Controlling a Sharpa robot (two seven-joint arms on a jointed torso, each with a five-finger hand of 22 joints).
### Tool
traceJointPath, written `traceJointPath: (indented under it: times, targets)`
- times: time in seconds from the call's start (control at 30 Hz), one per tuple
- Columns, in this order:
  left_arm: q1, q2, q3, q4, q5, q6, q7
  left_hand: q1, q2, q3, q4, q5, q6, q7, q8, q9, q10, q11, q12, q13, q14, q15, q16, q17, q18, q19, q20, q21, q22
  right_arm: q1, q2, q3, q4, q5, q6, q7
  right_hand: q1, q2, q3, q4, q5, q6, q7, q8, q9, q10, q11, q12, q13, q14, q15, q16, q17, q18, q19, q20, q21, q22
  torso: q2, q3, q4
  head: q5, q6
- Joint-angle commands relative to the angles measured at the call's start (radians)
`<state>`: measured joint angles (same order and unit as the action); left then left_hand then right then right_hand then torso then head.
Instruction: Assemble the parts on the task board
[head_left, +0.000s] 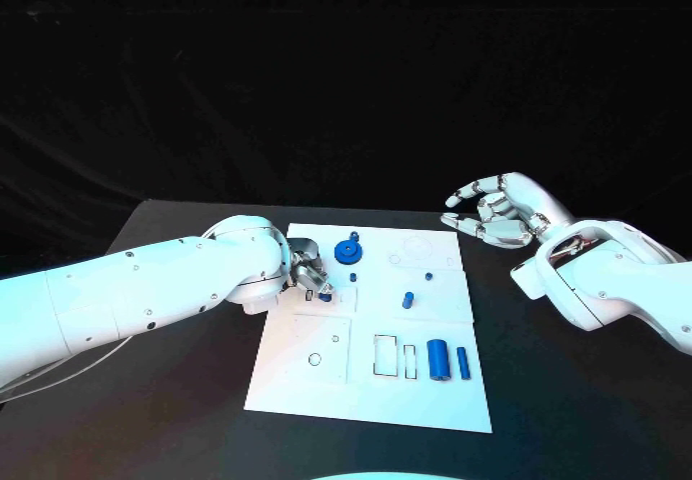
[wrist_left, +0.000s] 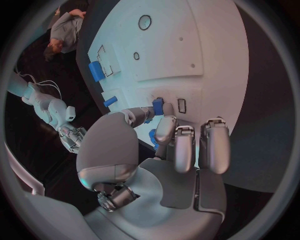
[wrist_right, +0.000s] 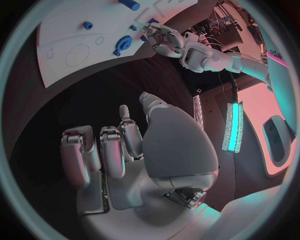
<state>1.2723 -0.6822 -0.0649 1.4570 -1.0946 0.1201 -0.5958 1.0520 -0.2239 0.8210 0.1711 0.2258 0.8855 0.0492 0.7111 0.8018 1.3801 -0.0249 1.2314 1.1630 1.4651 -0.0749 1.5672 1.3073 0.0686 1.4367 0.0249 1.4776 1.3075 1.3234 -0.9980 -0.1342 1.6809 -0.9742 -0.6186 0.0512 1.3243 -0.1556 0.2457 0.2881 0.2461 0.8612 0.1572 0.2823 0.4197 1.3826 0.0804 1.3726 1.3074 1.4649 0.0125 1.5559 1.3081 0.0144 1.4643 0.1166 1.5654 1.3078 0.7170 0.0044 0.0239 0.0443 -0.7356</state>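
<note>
Nearest me two blue cylinders (head_left: 447, 361) lie loose on the task board (head_left: 310, 385), so much remains; left hand (head_left: 307, 272) pinches a small blue part (wrist_left: 158, 106), right hand (head_left: 498, 212) hovers with loosely curled fingers holding nothing.

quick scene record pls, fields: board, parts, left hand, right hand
board: white task board in the middle of the black table
parts: blue gear-like disc, small blue peg, two blue cylinders upright in picture at near right
left robot hand: over board's left edge, pinching a small blue part
right robot hand: off the board at far right, fingers curled, holds nothing
</note>
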Motion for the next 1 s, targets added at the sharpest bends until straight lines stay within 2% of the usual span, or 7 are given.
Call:
traceJointPath:
  times: [0.03, 0.2, 0.7, 1.0]
  targets:
    - [-0.005, 0.007, -0.004, -0.004, 0.011, 0.037, -0.006, -0.008, 0.0, 0.0, -0.005, -0.006, 0.007, -0.008, -0.006, 0.0, 0.0, -0.004, 0.004, 0.001, 0.106, -0.008, 0.004, 0.263, -0.019, 0.007, -0.001, 0.003, 0.04, -0.001, -0.001, 0.0, 0.003, -0.003, -0.001, 0.009, -0.01, 0.001, 0.008, 0.0, 0.003, 0.005, 0.0, 0.006, 0.001, -0.002, -0.005, -0.006, 0.057, 0.092, -0.007, -0.003, 0.203, -0.012, 0.1, -0.004, -0.003, 0.257, 0.0, 0.0002, -0.0002, 0.0, -0.001]
    - [-0.005, 0.013, -0.005, -0.011, 0.011, 0.046, -0.007, -0.014, -0.003, -0.008, -0.002, -0.006, 0.009, -0.009, -0.006, -0.001, 0.0, -0.005, 0.005, 0.001, 0.106, -0.009, 0.004, 0.263, -0.02, 0.009, -0.002, 0.004, 0.042, -0.001, -0.002, 0.0, 0.005, -0.003, -0.001, 0.008, -0.01, 0.001, 0.008, 0.0, 0.003, 0.005, 0.0, 0.006, 0.001, -0.002, -0.005, -0.006, 0.057, 0.092, -0.007, -0.003, 0.203, -0.012, 0.1, -0.004, -0.003, 0.257, 0.001, -0.0006, -0.0018, 0.0, -0.002]
    - [-0.005, 0.018, -0.007, -0.019, 0.011, 0.046, -0.007, -0.046, -0.004, -0.063, 0.026, -0.007, 0.019, -0.01, -0.007, -0.003, 0.0, -0.006, 0.007, 0.003, 0.106, -0.01, 0.004, 0.263, -0.021, 0.011, -0.004, 0.005, 0.045, -0.001, -0.005, 0.0, 0.007, -0.003, -0.003, 0.009, -0.013, 0.0, 0.007, 0.002, 0.003, 0.005, 0.0, 0.006, 0.001, -0.002, -0.005, -0.006, 0.057, 0.092, -0.007, -0.004, 0.202, -0.012, 0.1, -0.004, -0.004, 0.256, 0.001, -0.0001, 0.0002, -0.006, -0.006]
    - [-0.005, 0.018, -0.007, -0.02, 0.011, 0.043, -0.007, -0.072, -0.003, -0.123, 0.06, -0.006, 0.025, -0.009, -0.009, -0.006, 0.0, -0.004, 0.007, 0.003, 0.106, -0.009, 0.004, 0.263, -0.021, 0.012, -0.003, 0.005, 0.047, -0.001, -0.007, 0.0, 0.009, -0.003, 0.0, 0.008, -0.026, 0.0, 0.004, 0.003, 0.0, 0.005, 0.0, 0.007, 0.001, -0.002, -0.005, -0.005, 0.057, 0.092, -0.007, -0.004, 0.203, -0.011, 0.099, -0.004, -0.005, 0.255, 0.0, -0.0006, 0.0001, -0.007, -0.007]
